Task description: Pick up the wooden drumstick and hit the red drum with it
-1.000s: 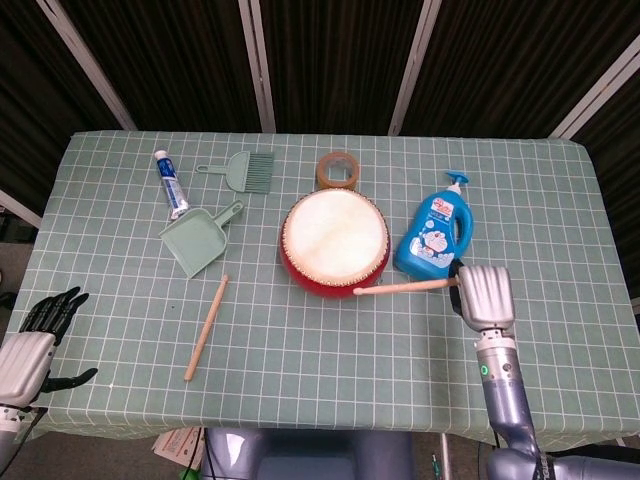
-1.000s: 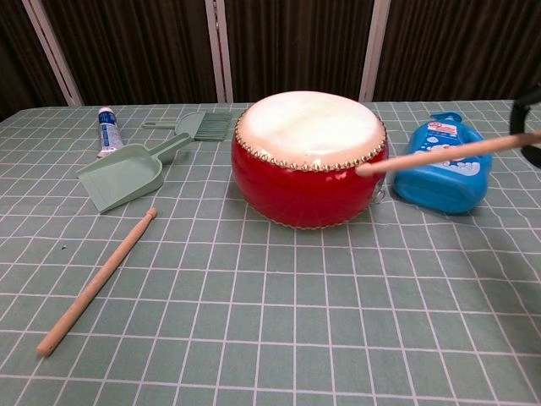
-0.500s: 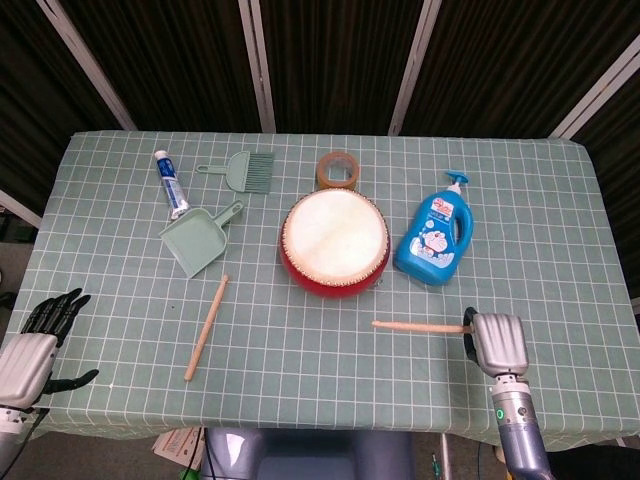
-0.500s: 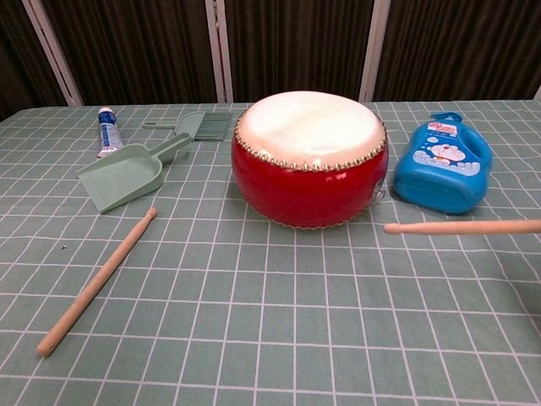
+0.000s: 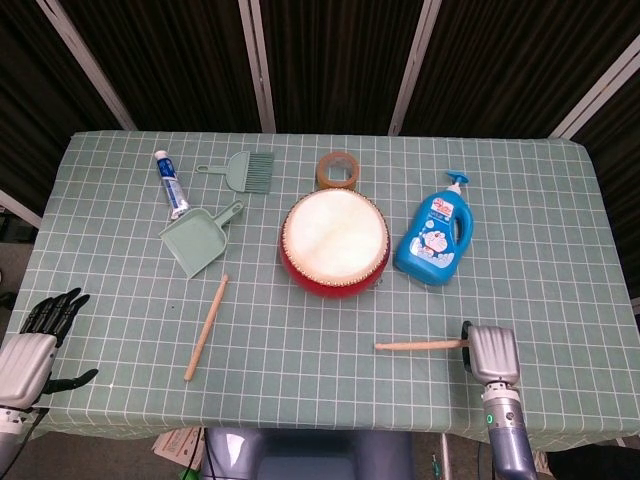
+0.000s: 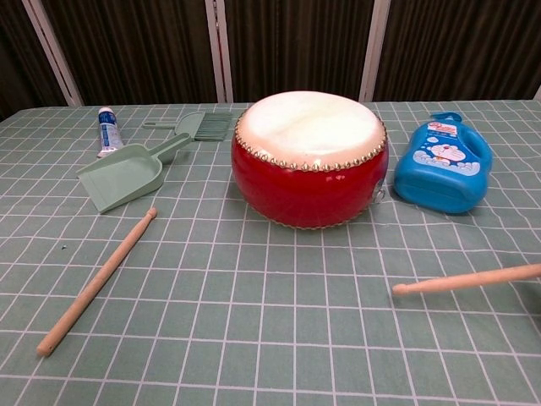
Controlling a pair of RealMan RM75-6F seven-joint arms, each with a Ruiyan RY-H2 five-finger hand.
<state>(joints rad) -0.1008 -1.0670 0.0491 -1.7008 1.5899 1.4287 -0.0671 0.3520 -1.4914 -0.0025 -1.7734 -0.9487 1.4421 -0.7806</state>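
Note:
The red drum with its pale skin stands mid-table. My right hand grips one wooden drumstick near the table's front right, the stick pointing left, well in front of the drum and apart from it. A second wooden drumstick lies loose on the cloth, front left of the drum. My left hand hovers off the table's front left corner, fingers spread, holding nothing. The chest view shows neither hand.
A blue detergent bottle lies right of the drum, a tape roll behind the drum. A green dustpan, small brush and toothpaste tube sit at the back left. The checked cloth table ends close to my right hand.
My right hand drew the drumstick back from the drum's side toward the table's front edge and lowered it. The left hand and loose stick stayed put.

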